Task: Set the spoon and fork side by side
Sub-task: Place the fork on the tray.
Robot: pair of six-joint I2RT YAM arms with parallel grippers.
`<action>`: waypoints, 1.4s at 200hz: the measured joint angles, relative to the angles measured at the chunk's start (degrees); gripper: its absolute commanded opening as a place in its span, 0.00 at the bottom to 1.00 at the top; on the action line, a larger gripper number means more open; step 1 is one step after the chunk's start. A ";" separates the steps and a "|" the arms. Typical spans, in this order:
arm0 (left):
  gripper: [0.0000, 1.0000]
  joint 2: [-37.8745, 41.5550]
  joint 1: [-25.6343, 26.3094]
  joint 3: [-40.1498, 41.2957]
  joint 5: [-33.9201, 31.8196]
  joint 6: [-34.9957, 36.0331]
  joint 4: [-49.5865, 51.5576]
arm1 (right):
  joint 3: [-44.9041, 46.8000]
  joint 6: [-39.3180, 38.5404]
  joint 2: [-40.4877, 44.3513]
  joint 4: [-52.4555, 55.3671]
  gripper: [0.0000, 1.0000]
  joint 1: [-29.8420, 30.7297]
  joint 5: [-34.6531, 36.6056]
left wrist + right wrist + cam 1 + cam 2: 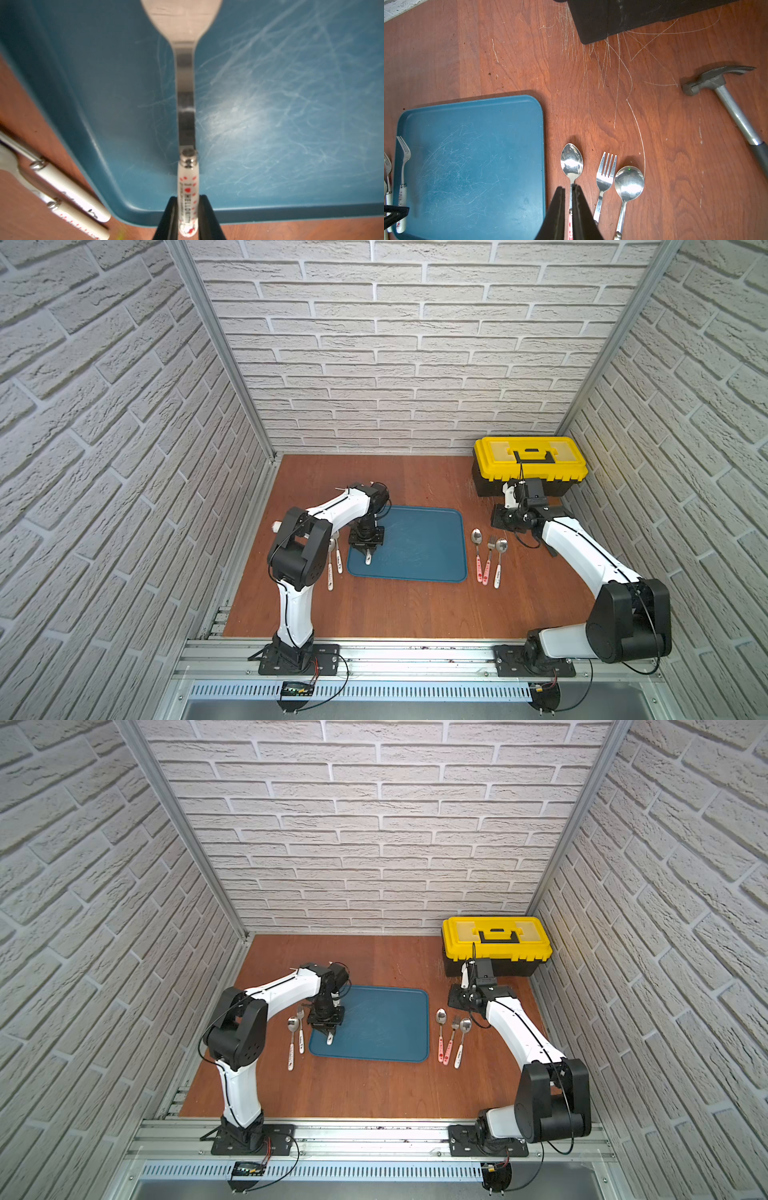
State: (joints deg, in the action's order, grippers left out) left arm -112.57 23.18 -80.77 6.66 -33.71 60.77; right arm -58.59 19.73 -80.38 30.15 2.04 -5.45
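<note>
A tray [415, 547] lies in the middle of the surface [415, 614]. On the surface to its left, the left spoon [292, 1042] and the left fork [301, 1036] lie side by side. The spoon is outermost, the fork is just beside the tray's edge, and both handles point to the front. Over the tray's front-left corner the left pincer [188, 199] holds the held fork [186, 104] by its handle, head toward the back. Right of the tray three pieces lie in a row – inner spoon [477, 549], middle fork [490, 549], outer spoon [500, 558]. Behind them, in the back-right corner, stands a toolbox [530, 464]. A hammer [726, 97] lies beyond the outer spoon – well apart from it.
</note>
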 measured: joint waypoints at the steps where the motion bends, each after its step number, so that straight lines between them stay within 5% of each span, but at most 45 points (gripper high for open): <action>1: 0.14 0.00 0.00 0.04 0.02 -0.02 -0.02 | 0.00 0.00 0.00 0.00 0.14 0.00 0.00; 85: 0.17 -1.05 0.31 0.42 -0.15 -0.72 -0.79 | 0.00 0.00 0.00 0.00 0.14 0.02 -0.02; 167: 0.37 -1.33 0.31 1.84 -0.15 -2.51 -0.94 | 0.00 0.00 0.00 0.00 0.14 0.02 -0.33; 226: 0.42 -0.70 0.31 1.51 -2.43 -2.58 -0.24 | 0.02 0.02 0.00 0.00 0.15 0.02 -0.48; 280: 0.48 12.35 -2.05 -1.60 -7.78 -2.60 3.72 | 0.02 0.07 0.00 0.00 0.15 0.02 -1.14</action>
State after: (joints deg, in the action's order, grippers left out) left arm -100.22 21.12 -82.37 -1.13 -36.32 64.49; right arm -58.57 19.79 -80.38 30.15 2.07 -6.59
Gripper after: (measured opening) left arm 0.480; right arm 0.149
